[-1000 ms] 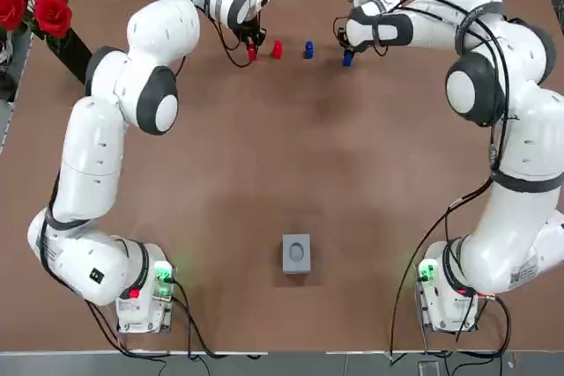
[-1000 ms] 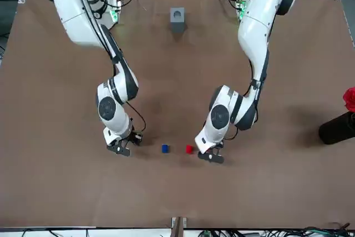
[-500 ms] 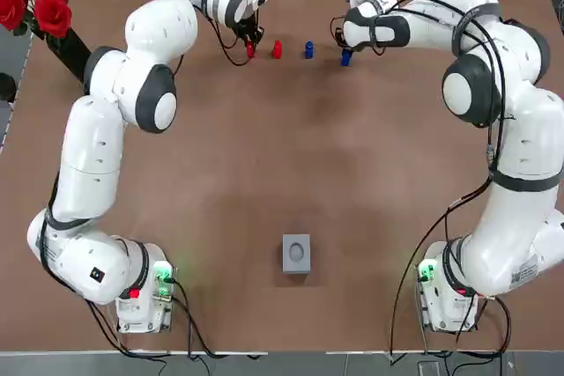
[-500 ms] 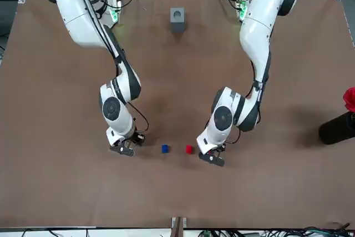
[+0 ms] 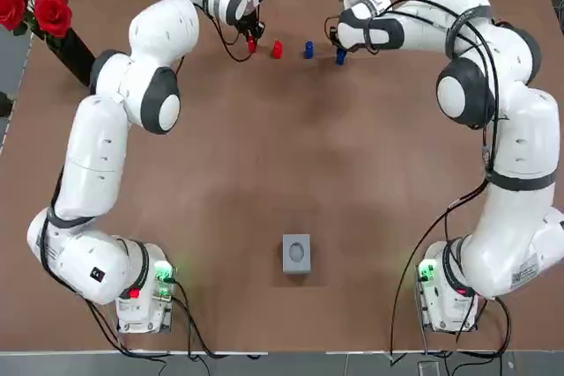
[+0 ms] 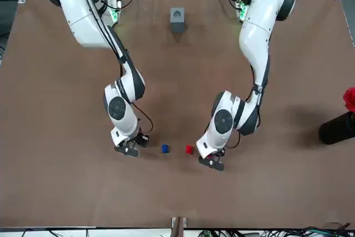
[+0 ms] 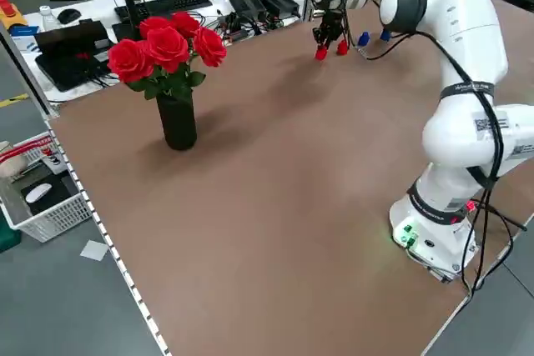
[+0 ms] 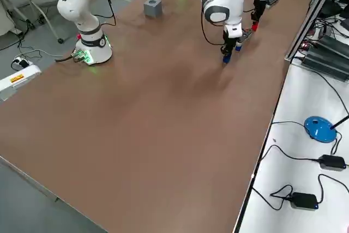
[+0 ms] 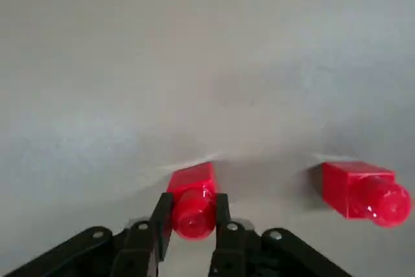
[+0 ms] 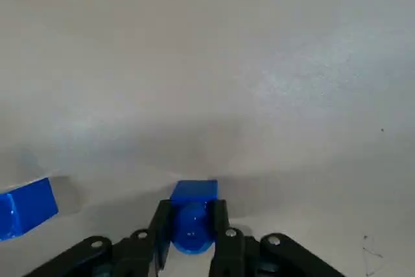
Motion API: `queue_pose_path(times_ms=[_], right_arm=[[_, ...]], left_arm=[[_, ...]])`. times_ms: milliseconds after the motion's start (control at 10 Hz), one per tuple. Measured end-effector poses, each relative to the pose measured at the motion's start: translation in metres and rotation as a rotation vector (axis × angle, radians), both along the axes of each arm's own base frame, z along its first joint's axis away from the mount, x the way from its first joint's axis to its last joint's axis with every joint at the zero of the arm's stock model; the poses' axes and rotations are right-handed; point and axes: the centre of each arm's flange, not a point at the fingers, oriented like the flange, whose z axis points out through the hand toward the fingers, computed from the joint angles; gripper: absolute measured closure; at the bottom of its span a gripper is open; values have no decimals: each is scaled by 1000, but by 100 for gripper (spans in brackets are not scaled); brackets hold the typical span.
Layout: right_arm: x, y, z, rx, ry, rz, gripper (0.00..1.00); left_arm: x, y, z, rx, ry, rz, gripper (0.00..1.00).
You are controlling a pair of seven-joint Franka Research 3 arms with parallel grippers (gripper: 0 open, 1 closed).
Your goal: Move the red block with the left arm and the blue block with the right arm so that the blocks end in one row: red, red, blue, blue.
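We are working along the far edge of the matte brown table (image 5: 291,156). Our left gripper (image 9: 192,217) is clamping a red block (image 9: 192,183) at the row's left end. Our right gripper (image 10: 190,228) is clamping a blue block (image 10: 193,192) at its right end, a second red block (image 5: 277,48) and second blue block (image 5: 308,48) standing between. We are judging these glossy studded bricks light, rigid, slick: pinch flat sides.

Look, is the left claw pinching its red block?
Yes, shut: the left gripper has its fingers pressed against both sides of the red block.
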Motion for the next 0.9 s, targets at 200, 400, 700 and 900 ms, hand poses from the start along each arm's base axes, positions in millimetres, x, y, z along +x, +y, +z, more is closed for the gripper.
queue_pose_path(times_ms=[200,400,700,900], right_arm=[[5,4,0,-10,9,-4,70],[12,13,0,-6,0,-7,70],[15,16,1,-7,-3,-11,70],[15,17,1,-7,-4,-12,68]], left_arm=[[1,0,-1,-1,-2,0,61],[4,0,6,-7,-14,3,33],[10,4,51,-35,-25,24,1],[9,23,108,-64,42,71,1]])
